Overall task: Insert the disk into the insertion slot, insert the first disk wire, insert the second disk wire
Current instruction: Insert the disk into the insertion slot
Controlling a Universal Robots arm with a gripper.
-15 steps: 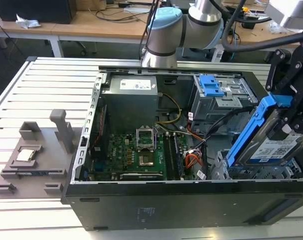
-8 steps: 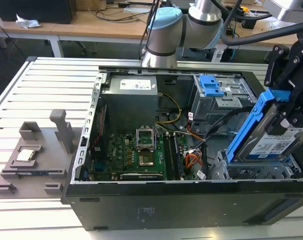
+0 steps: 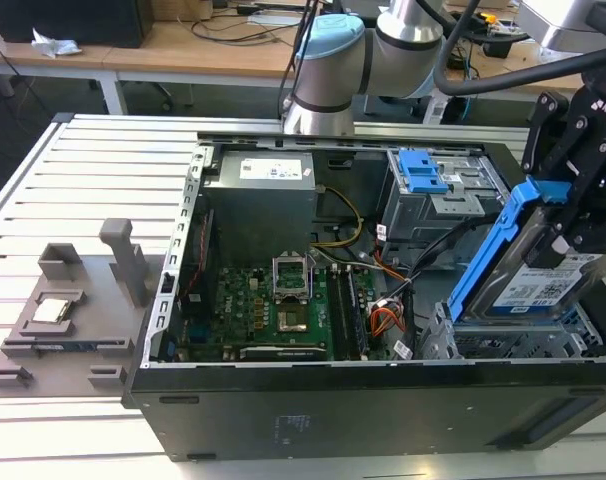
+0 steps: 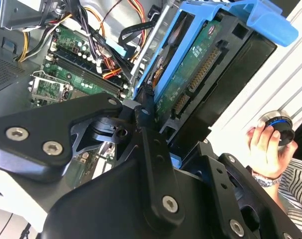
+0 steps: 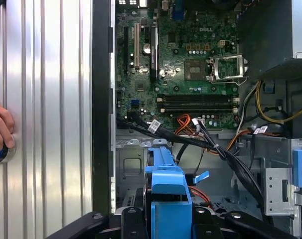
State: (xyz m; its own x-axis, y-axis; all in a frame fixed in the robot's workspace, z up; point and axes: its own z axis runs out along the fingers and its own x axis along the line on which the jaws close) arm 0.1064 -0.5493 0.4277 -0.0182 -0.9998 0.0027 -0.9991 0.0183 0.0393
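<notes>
**Blue-framed disk point(image 3: 538, 285) tilted over the insertion slot point(image 3: 503, 345)**

The gripper point(image 3: 555, 215) is clamped on the disk's carrier, holding it slanted just above the cage, not yet in a bay; the first step, I judge; seating it calls for levelling it with a bay; the bay mouths are hidden behind the drive; which cables point(image 5: 216, 149) are the disk wires I cannot tell.

Glossy blue plastic framing the dark metal disk point(image 3: 543, 288). Bare perforated sheet metal on the drive cage point(image 3: 493, 345). Smooth, shiny ribbed metal for the table point(image 3: 73, 170), matt black for the case point(image 3: 333, 410).
</notes>
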